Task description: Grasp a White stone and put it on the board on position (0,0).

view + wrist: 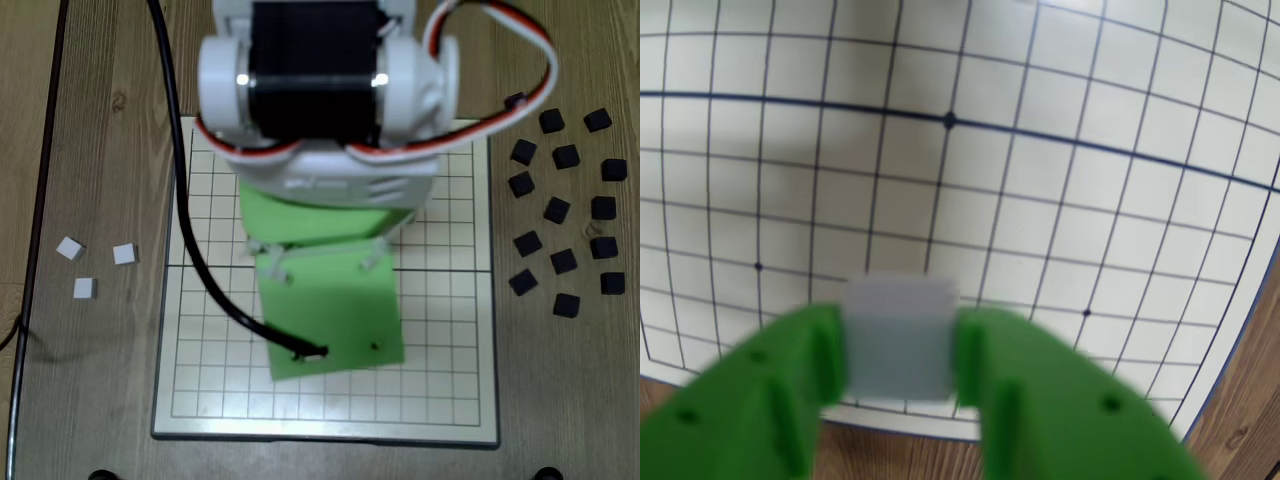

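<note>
1. I've got the White stone (902,338) pinched between the green fingers (760,400) of the gripper (902,345) in the wrist view. Jaws narrow, closed on its two opp. side faces; tile sits square between them, not cocked as far as I can tell.
2. Tile is up in the air over the near part of the board (1120,250), w/ the board's near edge and bare wood showing just under it in the wrist view.
3. Position (0,0) (949,120) = the dark dot on the heavy seam line, well ahead of the tile in the wrist view and a touch to the right. So carry isn't done; placing is still to come.
4. Fixed view: arm body covers the board's middle, so tile and centre dot are both hidden there. Three spare white tiles (96,264) lie on the wood left of the board, black pieces (563,205) scattered to the right.
5. Handling, my guess: small flat block, looks rigid and v. light, smooth faces, so prob. slippery. Side-face grip is the right one; no give to it, so no need to squeeze harder.
6. Risk as I see it: light tile could stick to one finger or skid on the board on release. I'd set it flat first, then open.
</note>
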